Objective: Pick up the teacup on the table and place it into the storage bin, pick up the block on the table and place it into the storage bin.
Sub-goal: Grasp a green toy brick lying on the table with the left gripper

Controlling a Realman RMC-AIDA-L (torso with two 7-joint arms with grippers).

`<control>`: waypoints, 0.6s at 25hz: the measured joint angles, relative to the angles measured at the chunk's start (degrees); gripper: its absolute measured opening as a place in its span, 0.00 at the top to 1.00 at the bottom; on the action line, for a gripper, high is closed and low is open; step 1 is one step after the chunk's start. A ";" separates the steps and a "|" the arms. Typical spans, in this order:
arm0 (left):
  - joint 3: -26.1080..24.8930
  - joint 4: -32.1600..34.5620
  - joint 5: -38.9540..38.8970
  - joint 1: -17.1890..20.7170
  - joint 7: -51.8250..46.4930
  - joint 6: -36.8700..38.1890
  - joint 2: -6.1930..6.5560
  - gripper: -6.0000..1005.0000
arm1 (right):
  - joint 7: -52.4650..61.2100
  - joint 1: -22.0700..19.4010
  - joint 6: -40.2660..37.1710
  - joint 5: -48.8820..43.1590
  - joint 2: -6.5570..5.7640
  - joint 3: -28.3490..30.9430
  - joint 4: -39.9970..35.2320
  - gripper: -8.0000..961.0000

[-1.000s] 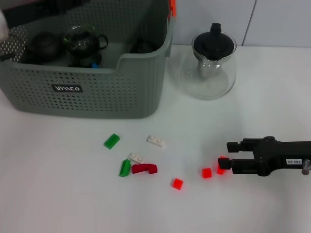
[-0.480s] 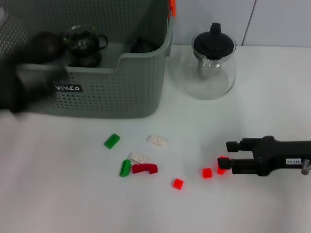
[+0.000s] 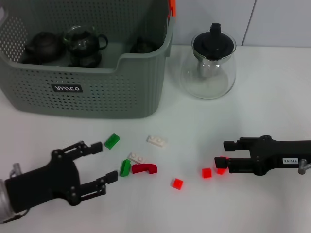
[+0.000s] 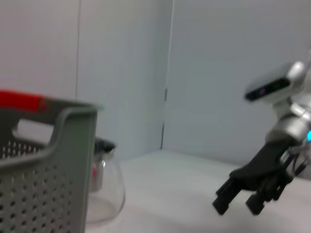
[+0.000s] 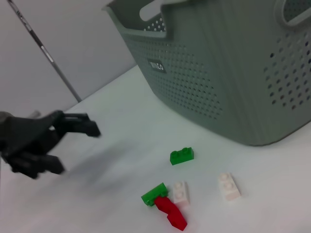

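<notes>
Left hand (image 3: 99,162) has come down out of the storage bin (image 3: 97,92) within the last second: a second ago it was off at the bin's far left corner, half a second ago a dark blur across the bin's front wall, and now it sits low over the desk (image 3: 252,121) in front of the bin. Its fingers are spread wide, empty. Judgement: the teacup half of the task looks done, and the arm is now setting up for a block.

Bin contents seen from the head view: a dark teapot, a glass pot and another dark vessel; I cannot pick out a teacup among them.

Blocks relative to the left hand: the green block (image 3: 112,141) lies just beyond its upper finger; a second green block (image 3: 125,168) lies just off its lower fingertip, touching the dark red piece (image 3: 145,168). Two white blocks (image 3: 156,141) lie further out. All are small, flat studded bricks, lying loose on the desk.

Right hand (image 3: 221,158) is unchanged over the second, low at the desk's right side, fingers parted with nothing between them, a red block (image 3: 221,167) lying under the lower one. Two more red blocks (image 3: 207,172) lie just ahead of its fingertips.

The glass teapot (image 3: 210,63) stands beside the bin, well away from both hands.
</notes>
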 joint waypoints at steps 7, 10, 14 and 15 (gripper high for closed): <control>0.22 -5.72 0.86 -3.06 3.52 -11.73 0.14 0.29 | 0.20 -0.20 0.05 -0.05 0.12 -0.02 0.07 0.23; -0.08 -7.97 0.73 -2.92 9.84 -15.14 0.09 0.33 | 0.32 -0.37 0.05 -0.07 0.14 0.01 0.09 0.23; -0.41 -10.59 0.82 -2.48 16.52 -17.22 -0.04 0.35 | 0.34 -0.42 0.05 -0.08 0.14 0.06 0.09 0.23; -0.46 -10.92 0.86 -2.45 17.29 -17.67 -0.05 0.35 | 0.34 -0.42 0.05 -0.08 0.14 0.07 0.09 0.23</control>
